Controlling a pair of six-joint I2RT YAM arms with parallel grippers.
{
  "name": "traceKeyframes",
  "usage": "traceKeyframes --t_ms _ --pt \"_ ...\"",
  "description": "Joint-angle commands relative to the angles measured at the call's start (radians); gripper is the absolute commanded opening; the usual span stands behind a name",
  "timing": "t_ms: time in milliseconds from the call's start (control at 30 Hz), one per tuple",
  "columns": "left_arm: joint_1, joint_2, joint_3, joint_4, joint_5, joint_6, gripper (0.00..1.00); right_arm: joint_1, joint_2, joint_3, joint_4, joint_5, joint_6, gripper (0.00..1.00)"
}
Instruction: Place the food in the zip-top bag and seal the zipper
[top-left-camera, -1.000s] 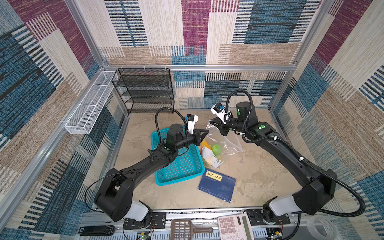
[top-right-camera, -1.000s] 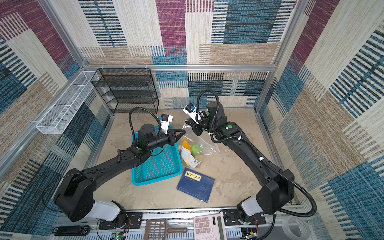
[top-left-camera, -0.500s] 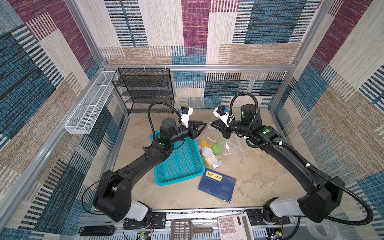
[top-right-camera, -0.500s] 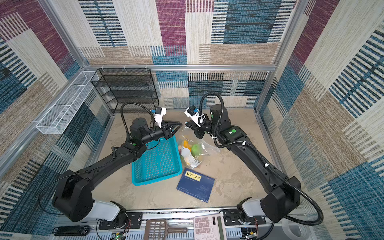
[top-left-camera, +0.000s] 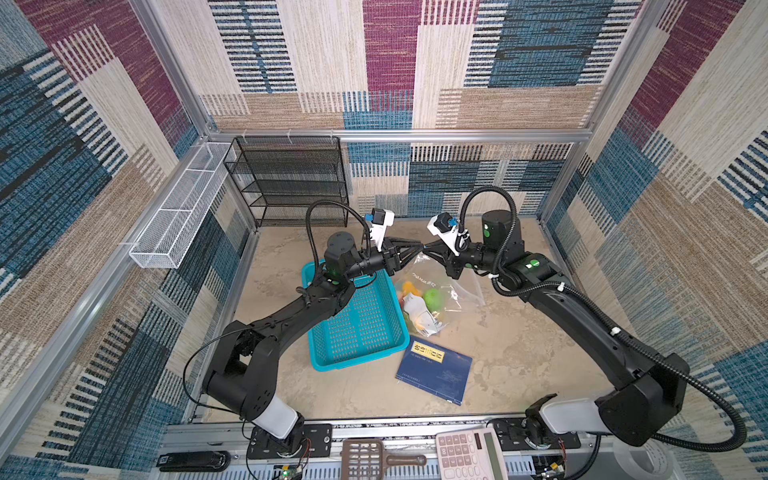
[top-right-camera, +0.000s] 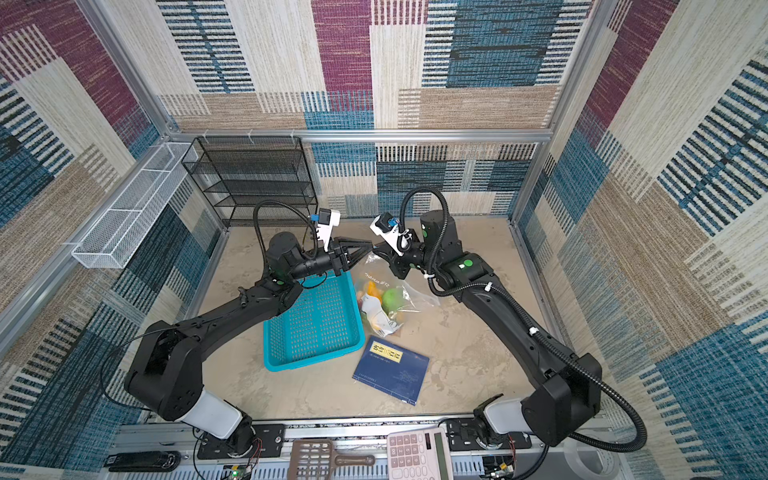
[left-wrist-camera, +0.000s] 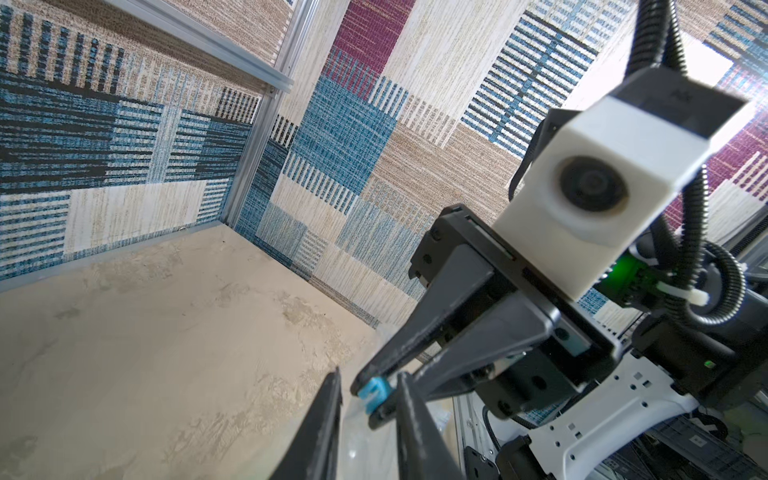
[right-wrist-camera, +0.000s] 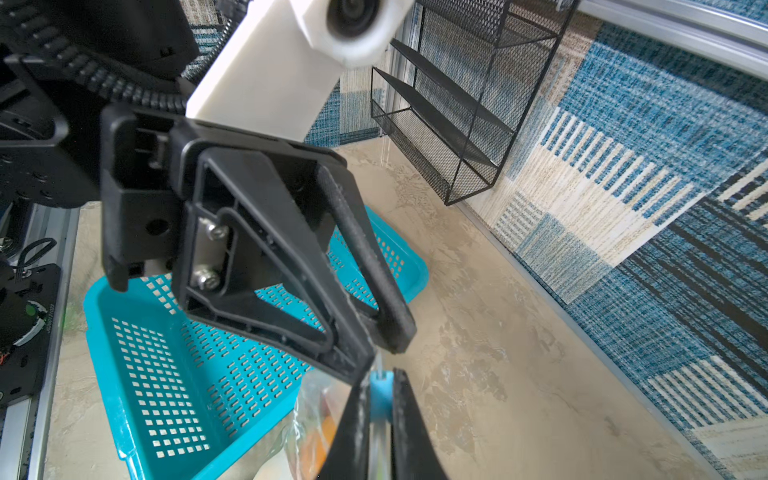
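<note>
Fingers (left-wrist-camera: 415, 336) of the right gripper (left-wrist-camera: 374, 395) are pressed together on the light-blue slider tab (right-wrist-camera: 381, 390) of the zipper (right-wrist-camera: 378, 361), which shows as a small blue block pinched between the two black tips. The left gripper (right-wrist-camera: 376, 351) meets it tip to tip, high above the table (top-left-camera: 519, 353). Its fingers (right-wrist-camera: 365, 257) stand only a narrow way apart, with the clear strip of the bag's mouth running between them just beside the slider. Whether they actually clamp the strip cannot be told from the wrist views.

The zip-top bag (top-left-camera: 440, 291) hangs from this meeting point by its mouth and slopes down toward the front, its lower part lying on the table just beside the right edge of the teal basket (top-left-camera: 361, 324). The food is inside the bag: a green fruit (top-left-camera: 432, 297) and an orange-yellow piece (top-left-camera: 409, 287) show through the crinkled plastic, next to the white label patch (top-left-camera: 415, 305). Both top views show the basket with nothing in it. A dark blue book (top-left-camera: 434, 370) lies flat near the bag's bottom end, toward the front of the table. How far the zipper is closed along the mouth cannot be made out.
</note>
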Motion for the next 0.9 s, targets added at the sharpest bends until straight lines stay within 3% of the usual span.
traceKeyframes --t_ms 0,100,233,867 --pt "0.001 0.008 0.016 0.036 0.026 -0.017 0.25 0.000 -0.006 -0.003 0.046 -0.021 -0.002 0.00" --pt "-0.002 0.021 0.024 0.034 0.029 -0.021 0.21 0.000 -0.006 -0.007 0.051 -0.023 -0.002 0.00" --pt "-0.005 0.038 0.038 0.019 0.035 -0.025 0.00 0.000 -0.012 -0.010 0.057 -0.020 -0.003 0.00" --pt "-0.005 -0.042 0.020 -0.199 -0.133 0.097 0.00 0.000 -0.103 -0.120 0.058 0.046 0.028 0.00"
